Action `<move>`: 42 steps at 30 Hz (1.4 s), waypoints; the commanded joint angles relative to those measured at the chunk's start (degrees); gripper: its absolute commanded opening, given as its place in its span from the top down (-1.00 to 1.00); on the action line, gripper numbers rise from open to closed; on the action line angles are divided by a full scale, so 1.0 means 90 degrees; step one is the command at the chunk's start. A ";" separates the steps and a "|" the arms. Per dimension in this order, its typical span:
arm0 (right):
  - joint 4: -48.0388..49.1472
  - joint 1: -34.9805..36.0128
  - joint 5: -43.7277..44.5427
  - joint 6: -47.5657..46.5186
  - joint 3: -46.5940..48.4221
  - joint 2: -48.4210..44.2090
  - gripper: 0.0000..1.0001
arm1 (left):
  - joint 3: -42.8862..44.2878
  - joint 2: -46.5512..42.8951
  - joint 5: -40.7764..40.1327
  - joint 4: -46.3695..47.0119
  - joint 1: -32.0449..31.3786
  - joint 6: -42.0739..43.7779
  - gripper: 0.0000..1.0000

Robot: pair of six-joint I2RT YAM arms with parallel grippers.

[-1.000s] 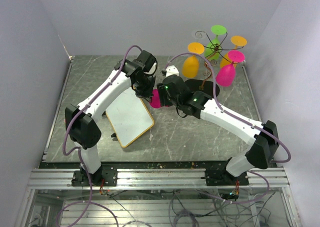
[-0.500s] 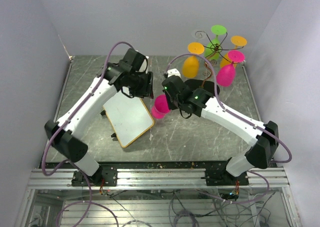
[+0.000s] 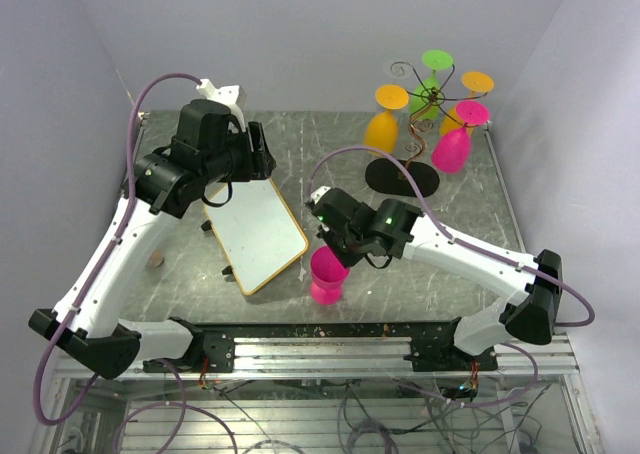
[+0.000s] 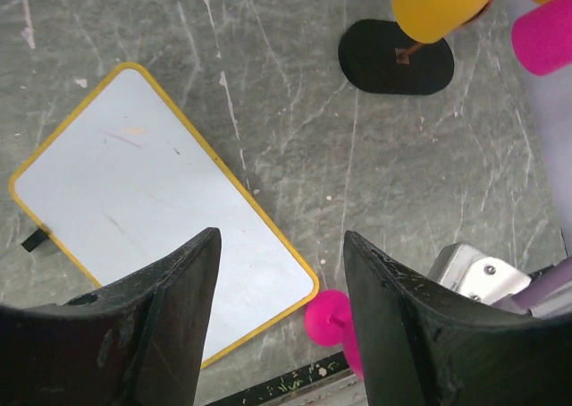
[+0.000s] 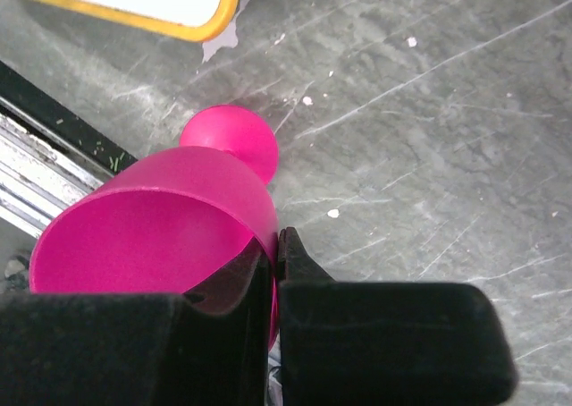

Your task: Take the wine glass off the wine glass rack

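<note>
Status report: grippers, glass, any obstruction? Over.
Left gripper open, empty, above white board. Right gripper shut on pink wine glass rim, clear of wine glass rack. Nothing in the way.

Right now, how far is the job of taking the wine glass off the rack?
Done: the pink wine glass is off the wine glass rack, near the table's front edge. In hand: the right pincer is shut on its rim; the left pincer is open and empty. Left: likely set it down and release.
</note>
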 commanded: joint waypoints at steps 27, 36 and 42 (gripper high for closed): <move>0.0628 -0.2523 0.1480 0.0284 0.1378 -0.0778 -0.60 | -0.0143 -0.1073 -0.0550 0.0642 0.0093 0.0213 -0.46; 0.1325 -0.5213 0.1419 0.0800 0.2294 -0.0846 -0.57 | 0.0022 -0.1001 -0.0376 0.0537 0.0093 0.0318 -0.47; 0.2012 -0.6871 0.0636 0.0908 0.2085 -0.0840 -0.58 | -0.0020 -0.0999 -0.0144 0.0627 0.0093 0.0336 -0.48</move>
